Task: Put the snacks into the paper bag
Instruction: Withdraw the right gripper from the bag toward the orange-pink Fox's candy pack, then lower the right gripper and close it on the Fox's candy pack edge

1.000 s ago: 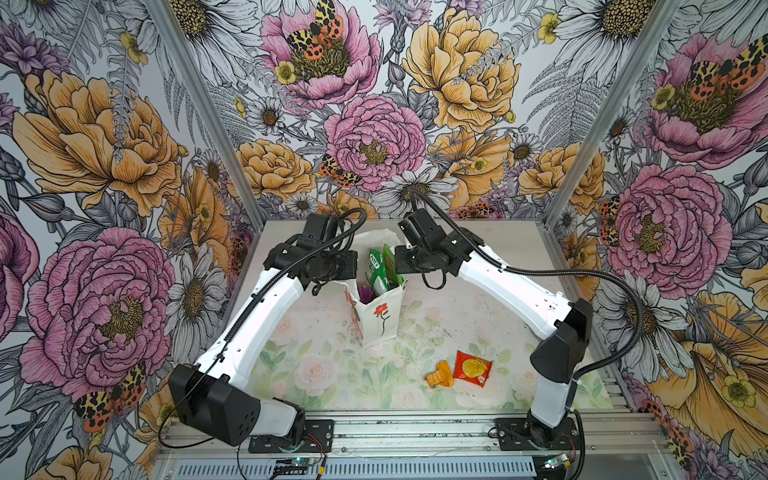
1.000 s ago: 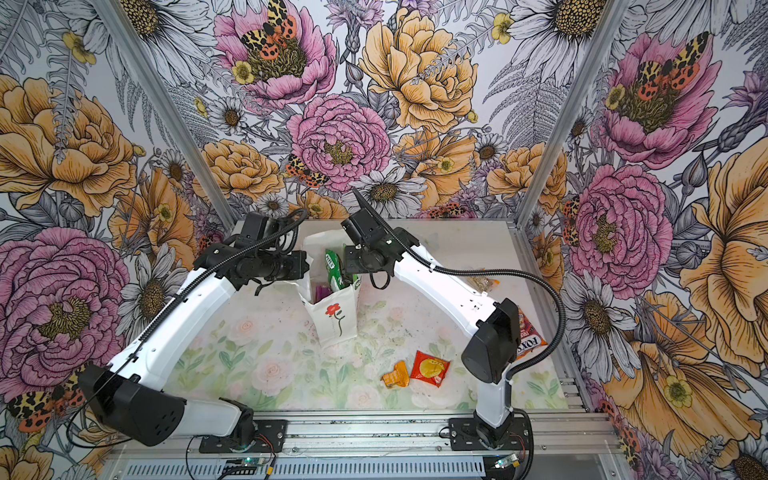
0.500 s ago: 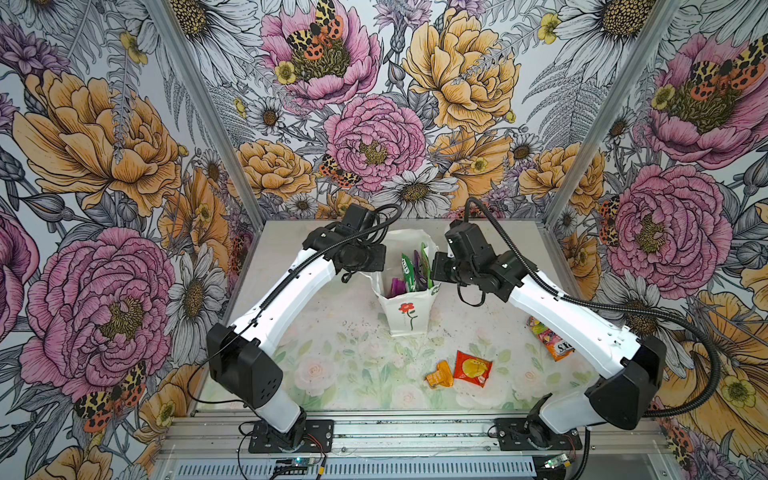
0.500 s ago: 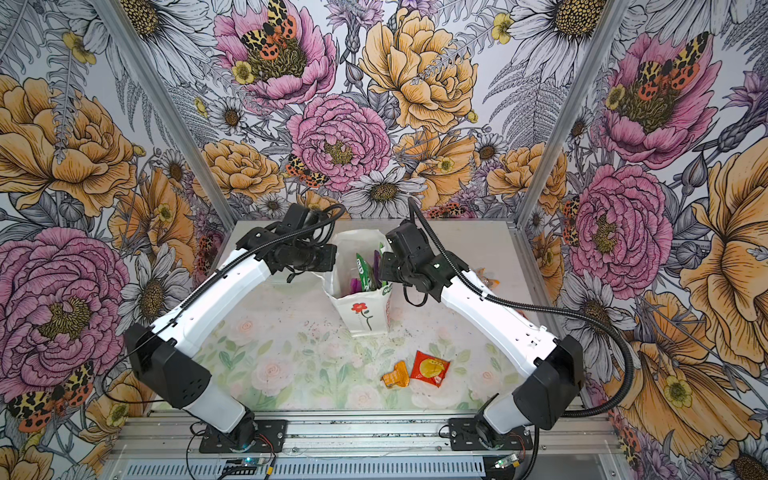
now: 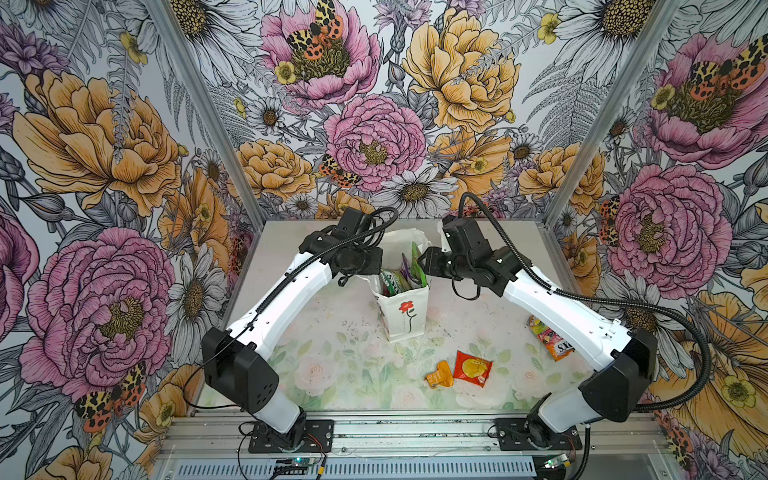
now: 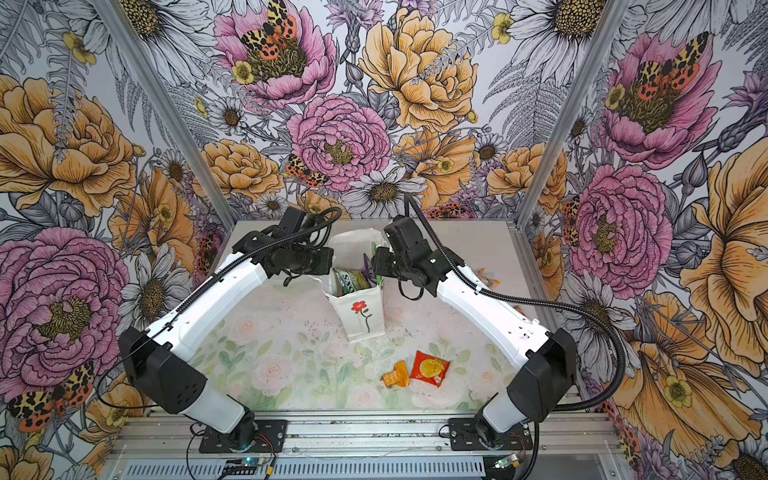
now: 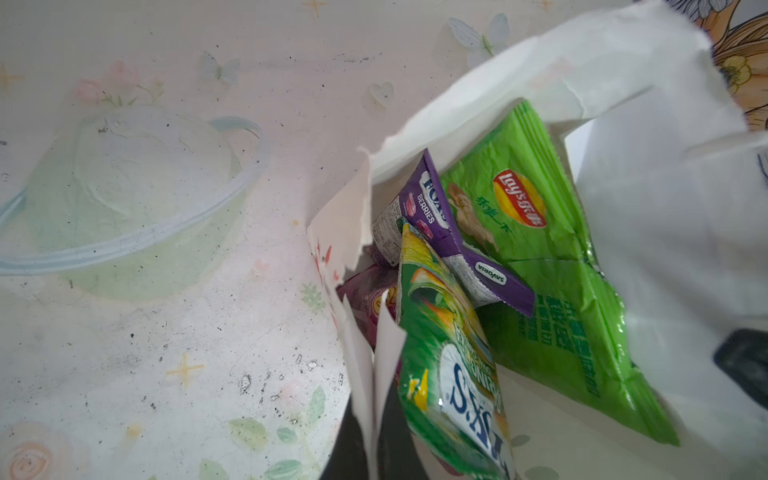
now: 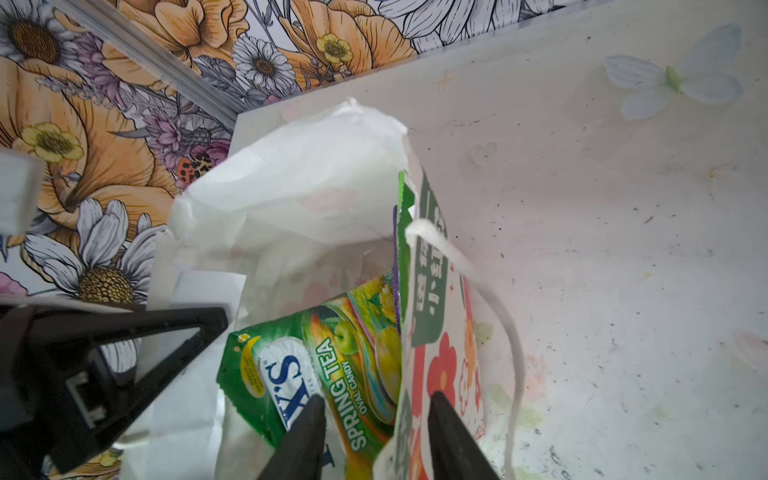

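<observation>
Bag (image 5: 405,309) shown with packets (image 7: 519,232) inside. Its 9 o'clock rim is pinched by the closed left jaws; its 3 o'clock rim is straddled, ungripped, by the parted right jaws.

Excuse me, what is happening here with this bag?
A two-armed robot is packing snacks into a white paper bag. The left tool is shut on the bag's rim; the right tool is open, one finger inside the bag, one outside. Green and purple packets stand inside. A red packet, an orange packet and a third packet beside the right arm lie on the table.
</observation>
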`<state>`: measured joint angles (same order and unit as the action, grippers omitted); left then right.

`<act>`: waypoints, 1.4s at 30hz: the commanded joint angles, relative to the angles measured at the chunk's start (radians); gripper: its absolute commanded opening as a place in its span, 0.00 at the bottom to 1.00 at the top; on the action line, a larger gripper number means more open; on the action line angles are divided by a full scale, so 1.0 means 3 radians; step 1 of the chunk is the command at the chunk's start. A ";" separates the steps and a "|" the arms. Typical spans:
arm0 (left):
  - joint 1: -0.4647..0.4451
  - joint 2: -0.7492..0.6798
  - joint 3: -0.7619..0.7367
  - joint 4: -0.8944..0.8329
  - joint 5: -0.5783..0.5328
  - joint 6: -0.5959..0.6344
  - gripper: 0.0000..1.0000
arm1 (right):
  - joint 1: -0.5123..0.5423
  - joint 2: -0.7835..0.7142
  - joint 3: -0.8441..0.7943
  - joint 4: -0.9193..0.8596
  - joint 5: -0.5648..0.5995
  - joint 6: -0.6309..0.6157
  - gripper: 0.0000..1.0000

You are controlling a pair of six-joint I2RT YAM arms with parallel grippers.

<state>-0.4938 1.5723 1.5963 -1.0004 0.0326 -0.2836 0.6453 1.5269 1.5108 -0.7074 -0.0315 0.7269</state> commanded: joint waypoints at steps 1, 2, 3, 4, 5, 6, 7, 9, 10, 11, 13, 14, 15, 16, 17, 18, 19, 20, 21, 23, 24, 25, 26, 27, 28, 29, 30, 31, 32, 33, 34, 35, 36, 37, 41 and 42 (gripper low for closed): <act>0.0069 -0.0130 -0.0038 0.0197 0.0047 0.0066 0.00 | -0.0052 -0.0178 0.0097 -0.0089 0.0047 -0.0125 0.58; 0.0085 -0.0141 -0.0055 0.0211 0.0063 0.0057 0.00 | -0.0080 -0.0253 0.0073 -0.0114 0.0091 -0.0147 0.63; 0.0097 -0.0148 -0.0064 0.0225 0.0083 0.0057 0.00 | -0.0108 -0.0331 0.0046 -0.0147 0.0123 -0.0163 0.71; 0.0111 -0.0156 -0.0077 0.0235 0.0100 0.0053 0.00 | -0.0158 -0.0415 0.0023 -0.0218 0.0191 -0.0164 0.81; 0.0126 -0.0153 -0.0089 0.0245 0.0097 0.0055 0.00 | -0.0216 -0.0511 0.0000 -0.0319 0.0334 -0.0141 0.86; 0.0135 -0.0153 -0.0100 0.0251 0.0098 0.0053 0.00 | -0.0267 -0.0592 -0.0022 -0.0411 0.0490 -0.0111 0.90; 0.0150 -0.0148 -0.0103 0.0248 0.0111 0.0053 0.00 | -0.0345 -0.0702 -0.0077 -0.0496 0.0647 -0.0100 0.93; 0.0169 -0.0144 -0.0100 0.0251 0.0152 0.0047 0.00 | -0.0536 -0.0903 -0.0225 -0.0614 0.0854 -0.0066 0.97; 0.0173 -0.0148 -0.0105 0.0259 0.0157 0.0046 0.00 | -0.0671 -0.1008 -0.0322 -0.0653 0.0888 -0.0047 0.98; 0.0173 -0.0158 -0.0118 0.0272 0.0165 0.0047 0.00 | -0.0823 -0.1106 -0.0440 -0.0664 0.0860 -0.0053 0.99; 0.0171 -0.0159 -0.0126 0.0277 0.0173 0.0052 0.00 | -0.1103 -0.1226 -0.0601 -0.0673 0.0652 -0.0114 1.00; 0.0173 -0.0154 -0.0127 0.0281 0.0183 0.0051 0.00 | -0.1240 -0.1261 -0.0668 -0.0692 0.0552 -0.0135 0.99; 0.0173 -0.0149 -0.0126 0.0282 0.0183 0.0048 0.00 | -0.1335 -0.1283 -0.0733 -0.0708 0.0497 -0.0138 1.00; 0.0175 -0.0144 -0.0126 0.0281 0.0183 0.0051 0.00 | -0.1419 -0.1305 -0.0812 -0.0710 0.0474 -0.0148 1.00; 0.0177 -0.0144 -0.0131 0.0278 0.0184 0.0050 0.00 | -0.1478 -0.1320 -0.0882 -0.0710 0.0487 -0.0154 0.99; 0.0174 -0.0143 -0.0131 0.0282 0.0182 0.0051 0.00 | -0.1528 -0.1327 -0.0942 -0.0710 0.0523 -0.0154 0.99; 0.0175 -0.0148 -0.0134 0.0282 0.0179 0.0051 0.00 | -0.1603 -0.1321 -0.1012 -0.0710 0.0537 -0.0153 1.00; 0.0173 -0.0148 -0.0133 0.0278 0.0177 0.0051 0.00 | -0.1699 -0.1311 -0.1081 -0.0710 0.0522 -0.0142 0.99; 0.0173 -0.0153 -0.0132 0.0282 0.0170 0.0053 0.00 | -0.1795 -0.1301 -0.1144 -0.0710 0.0507 -0.0124 1.00; 0.0174 -0.0158 -0.0131 0.0282 0.0162 0.0053 0.00 | -0.2035 -0.1296 -0.1299 -0.0705 0.0444 -0.0080 0.99; 0.0173 -0.0158 -0.0136 0.0280 0.0162 0.0051 0.00 | -0.2150 -0.1295 -0.1366 -0.0705 0.0437 -0.0062 1.00; 0.0173 -0.0159 -0.0136 0.0280 0.0157 0.0051 0.00 | -0.2282 -0.1295 -0.1431 -0.0705 0.0437 -0.0050 0.99; 0.0169 -0.0158 -0.0136 0.0282 0.0157 0.0051 0.00 | -0.2405 -0.1305 -0.1505 -0.0699 0.0441 -0.0036 0.99; 0.0164 -0.0158 -0.0136 0.0282 0.0164 0.0054 0.00 | -0.2506 -0.1318 -0.1570 -0.0704 0.0462 -0.0021 1.00; 0.0164 -0.0153 -0.0136 0.0282 0.0161 0.0055 0.00 | -0.2645 -0.1338 -0.1643 -0.0697 0.0493 0.0009 1.00; 0.0163 -0.0153 -0.0136 0.0279 0.0169 0.0053 0.00 | -0.2764 -0.1361 -0.1717 -0.0699 0.0531 0.0041 1.00; 0.0163 -0.0153 -0.0139 0.0279 0.0175 0.0061 0.00 | -0.2869 -0.1384 -0.1779 -0.0699 0.0566 0.0072 1.00; 0.0168 -0.0158 -0.0136 0.0282 0.0177 0.0057 0.00 | -0.2989 -0.1408 -0.1844 -0.0695 0.0561 0.0102 1.00; 0.0162 -0.0161 -0.0136 0.0281 0.0183 0.0057 0.00 | -0.3095 -0.1446 -0.1925 -0.0675 0.0540 0.0142 1.00; 0.0161 -0.0168 -0.0137 0.0278 0.0183 0.0054 0.00 | -0.3154 -0.1500 -0.2003 -0.0609 0.0509 0.0145 0.99; 0.0158 -0.0173 -0.0136 0.0284 0.0176 0.0060 0.00 | -0.3191 -0.1565 -0.2101 -0.0524 0.0519 0.0152 1.00; 0.0155 -0.0174 -0.0136 0.0284 0.0165 0.0071 0.00 | -0.3212 -0.1629 -0.2190 -0.0467 0.0587 0.0177 1.00; 0.0153 -0.0174 -0.0136 0.0285 0.0153 0.0071 0.00 | -0.3233 -0.1673 -0.2261 -0.0429 0.0641 0.0203 0.99; 0.0158 -0.0174 -0.0139 0.0284 0.0139 0.0079 0.00 | -0.3265 -0.1707 -0.2329 -0.0402 0.0703 0.0227 0.99; 0.0166 -0.0173 -0.0136 0.0286 0.0151 0.0081 0.00 | -0.3445 -0.1705 -0.2546 -0.0264 0.0762 0.0272 1.00; 0.0167 -0.0174 -0.0135 0.0282 0.0161 0.0077 0.00 | -0.3491 -0.1692 -0.2600 -0.0206 0.0769 0.0277 1.00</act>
<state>-0.4530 1.5551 1.5608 -0.9680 0.0792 -0.2802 -0.3748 1.0214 0.7639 -0.8413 0.1589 0.7849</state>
